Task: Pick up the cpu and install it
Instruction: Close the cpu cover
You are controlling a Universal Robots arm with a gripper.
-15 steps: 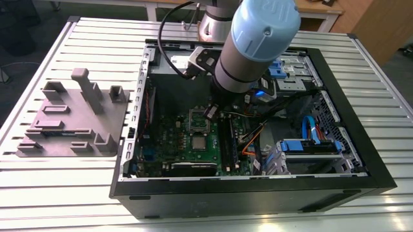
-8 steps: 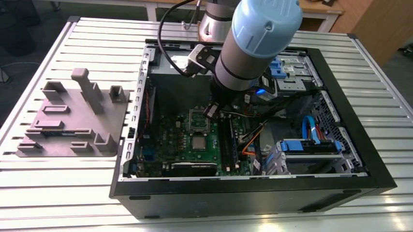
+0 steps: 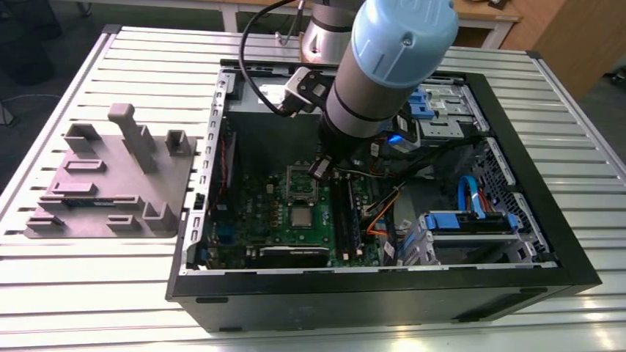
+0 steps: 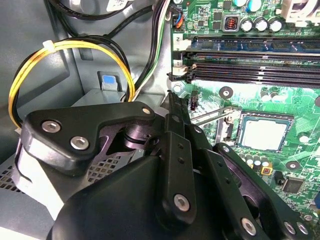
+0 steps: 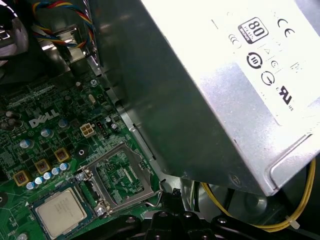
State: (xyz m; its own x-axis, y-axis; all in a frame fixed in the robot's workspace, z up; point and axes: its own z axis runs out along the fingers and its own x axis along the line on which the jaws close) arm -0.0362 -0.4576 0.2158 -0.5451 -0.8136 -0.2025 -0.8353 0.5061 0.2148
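Exterior view, from where I stand: the open computer case (image 3: 391, 297) lies on its side on the slatted table (image 3: 88, 293), with the arm reaching down into it from above. Inside the case lie the green motherboard (image 3: 259, 213) and, toward the exterior view's right, a drive bay with blue fittings (image 3: 470, 222). A grey fixture block (image 3: 108, 183) rests on the table just beside the case, on the exterior view's left.

The gripper (image 3: 319, 169) hangs low over the board, near the socket. It is closed.

The cpu (image 3: 301, 217) is apart from the gripper — it lies flat in its socket, silver top up. The second wrist view shows the cpu (image 4: 263, 134) framed by the dark socket (image 4: 240, 131), with the black memory slots (image 4: 250, 65) near it. In the first wrist view the load plate (image 5: 103, 155) stands tilted up beside the socket, leaving the cpu (image 5: 62, 212) uncovered, and the grey power supply (image 5: 210, 90) looms close — a large box against the case wall.
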